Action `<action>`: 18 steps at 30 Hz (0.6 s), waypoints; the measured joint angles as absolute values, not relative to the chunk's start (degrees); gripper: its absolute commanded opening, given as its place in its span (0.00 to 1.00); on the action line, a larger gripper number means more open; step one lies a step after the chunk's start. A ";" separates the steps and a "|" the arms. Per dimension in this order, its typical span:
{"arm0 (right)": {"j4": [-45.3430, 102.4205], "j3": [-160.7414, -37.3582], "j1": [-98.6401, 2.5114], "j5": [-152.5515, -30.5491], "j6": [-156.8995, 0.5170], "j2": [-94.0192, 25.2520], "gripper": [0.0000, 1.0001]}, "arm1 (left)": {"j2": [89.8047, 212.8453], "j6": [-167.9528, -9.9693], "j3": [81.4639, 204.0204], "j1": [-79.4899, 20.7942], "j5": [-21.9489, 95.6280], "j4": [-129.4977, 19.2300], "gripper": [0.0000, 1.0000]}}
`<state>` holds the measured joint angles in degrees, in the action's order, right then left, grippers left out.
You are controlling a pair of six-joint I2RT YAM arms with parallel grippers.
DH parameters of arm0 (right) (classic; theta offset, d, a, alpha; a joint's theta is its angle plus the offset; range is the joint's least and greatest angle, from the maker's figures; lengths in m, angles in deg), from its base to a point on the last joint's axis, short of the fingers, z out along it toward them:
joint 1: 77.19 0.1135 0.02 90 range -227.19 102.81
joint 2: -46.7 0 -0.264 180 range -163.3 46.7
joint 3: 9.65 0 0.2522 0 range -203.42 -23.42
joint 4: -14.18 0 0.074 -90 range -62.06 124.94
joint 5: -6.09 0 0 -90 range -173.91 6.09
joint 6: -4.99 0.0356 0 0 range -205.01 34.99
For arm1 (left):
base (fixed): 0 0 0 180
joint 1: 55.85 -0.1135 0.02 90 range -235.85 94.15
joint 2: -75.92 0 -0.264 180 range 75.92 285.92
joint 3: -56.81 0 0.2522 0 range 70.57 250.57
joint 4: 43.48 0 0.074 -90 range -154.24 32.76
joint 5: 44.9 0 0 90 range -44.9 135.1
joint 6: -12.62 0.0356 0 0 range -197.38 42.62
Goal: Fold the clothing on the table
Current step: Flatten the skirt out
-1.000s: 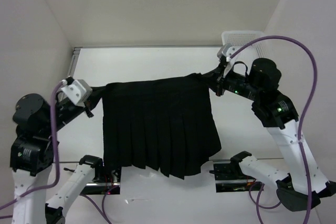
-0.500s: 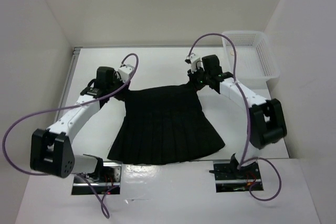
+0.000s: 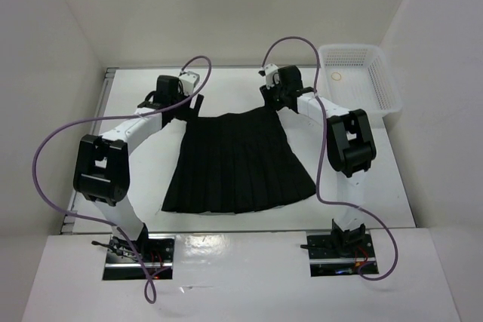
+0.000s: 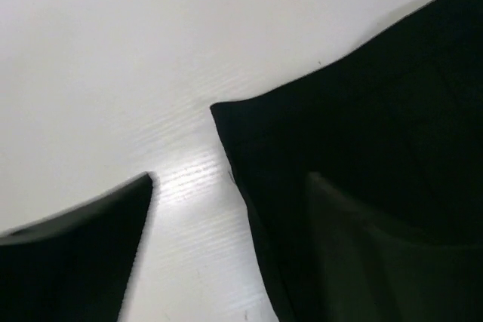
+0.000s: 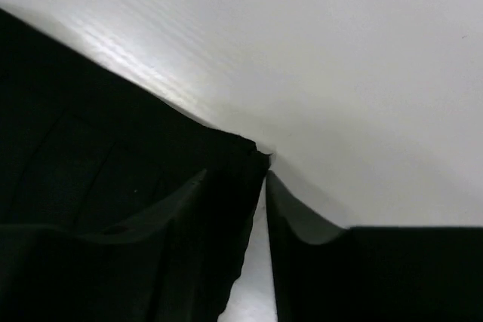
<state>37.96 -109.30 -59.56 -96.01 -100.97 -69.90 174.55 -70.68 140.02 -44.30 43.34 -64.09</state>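
Black skirt (image 3: 238, 164) lies spread flat on the table (image 3: 226, 88), waistband farthest

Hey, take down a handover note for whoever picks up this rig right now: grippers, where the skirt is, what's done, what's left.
Left gripper: open wide, over the skirt at its far left waistband corner; nothing held.
Right gripper: jaws only narrowly parted at the far right waistband corner; table shows between them, so no grip.
Things: skirt lies flat on the table, waistband far, hem toward the arm bases. White basket sits at the far right, apart from it.
Done: skirt spread out.
Left: all the folding; no fold made yet.
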 measured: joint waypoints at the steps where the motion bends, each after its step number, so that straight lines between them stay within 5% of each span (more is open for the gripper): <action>1: 38.03 -110.55 -59.67 -95.15 -100.88 -71.17 0.50 | 175.36 -70.99 140.72 -44.34 43.93 -63.89 0.99; 3: 38.23 -112.73 -60.07 -93.60 -100.29 -73.09 0.67 | 176.43 -71.73 142.23 -44.54 45.33 -63.48 0.99; 5: 38.40 -113.91 -60.63 -91.66 -99.11 -73.59 0.73 | 176.78 -72.02 144.18 -44.89 46.79 -63.63 0.99; 11: 39.41 -113.56 -62.49 -85.73 -95.44 -68.15 0.85 | 172.45 -74.73 148.07 -48.01 49.18 -64.94 0.99; 18: 47.63 -109.98 -63.08 -88.90 -92.38 -42.91 0.95 | 158.29 -77.24 148.07 -48.38 44.22 -76.29 0.99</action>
<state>47.63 -109.98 -63.08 -88.90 -92.38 -42.91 158.29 -77.24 148.07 -48.38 44.22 -76.29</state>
